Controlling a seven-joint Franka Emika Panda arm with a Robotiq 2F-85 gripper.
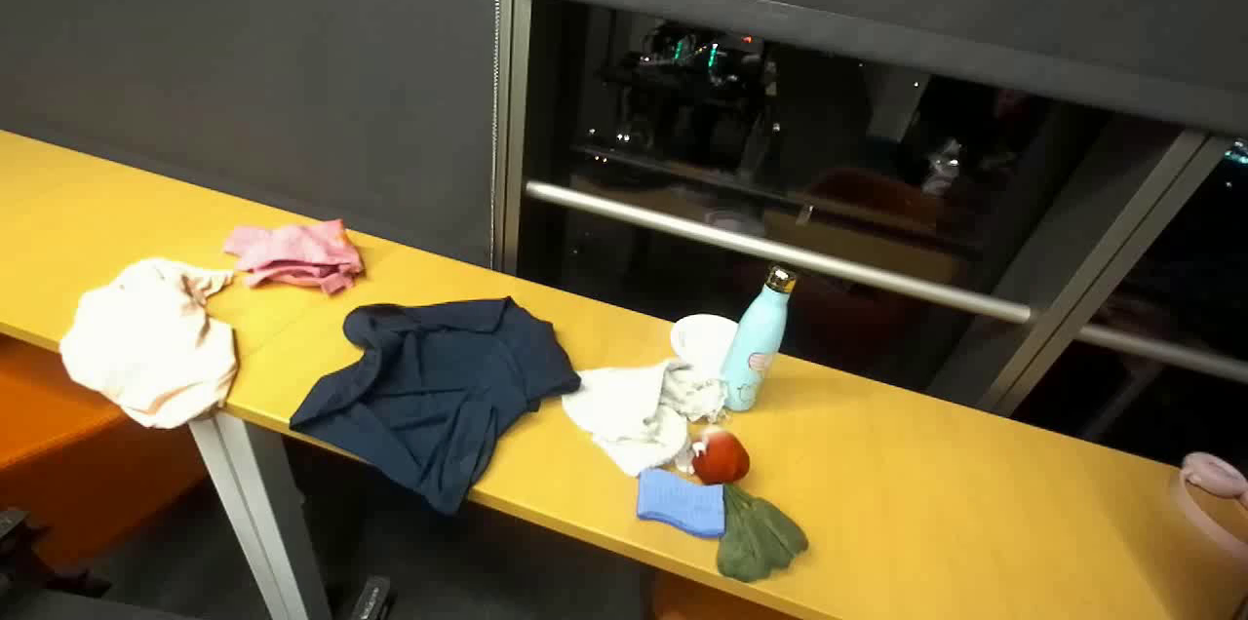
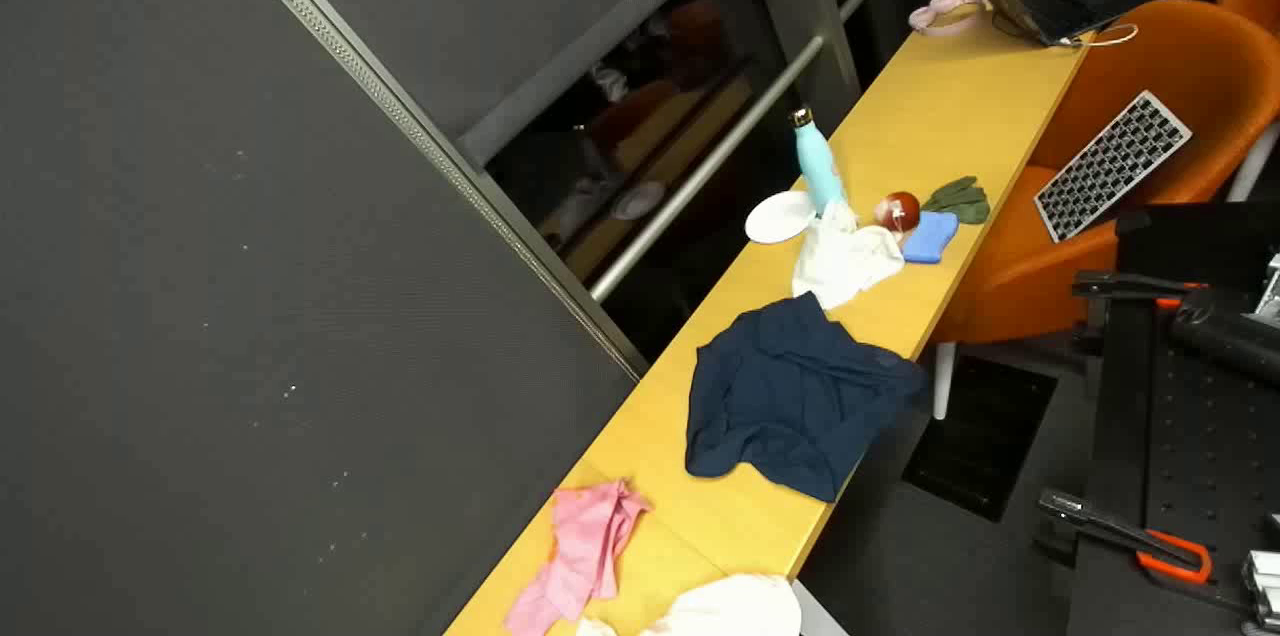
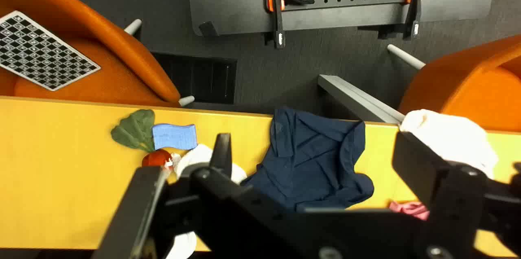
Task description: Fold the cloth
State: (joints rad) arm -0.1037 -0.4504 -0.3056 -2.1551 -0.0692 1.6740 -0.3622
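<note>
The cloth [image 1: 448, 386] is a dark navy-blue rumpled garment lying across the yellow table. It also shows in an exterior view [image 2: 790, 396] and in the wrist view [image 3: 313, 161]. One end hangs a little over the table's long edge. Its surface has loose folds, with a rolled part along one side. My gripper [image 3: 315, 149] is open and empty in the wrist view, its fingers wide apart with the cloth between them in the picture, below. The gripper body hides part of the cloth there. The gripper is out of view in both exterior views.
A cream-white cloth [image 1: 151, 342] and a pink cloth [image 1: 297, 254] lie on one side. On the other side are a white cloth [image 1: 629, 410], white dish [image 1: 702, 337], light-blue bottle [image 1: 756, 347], red round object [image 1: 721, 457], blue block [image 1: 681, 503] and green leaf [image 1: 760, 537]. A window bar [image 1: 780, 250] runs behind.
</note>
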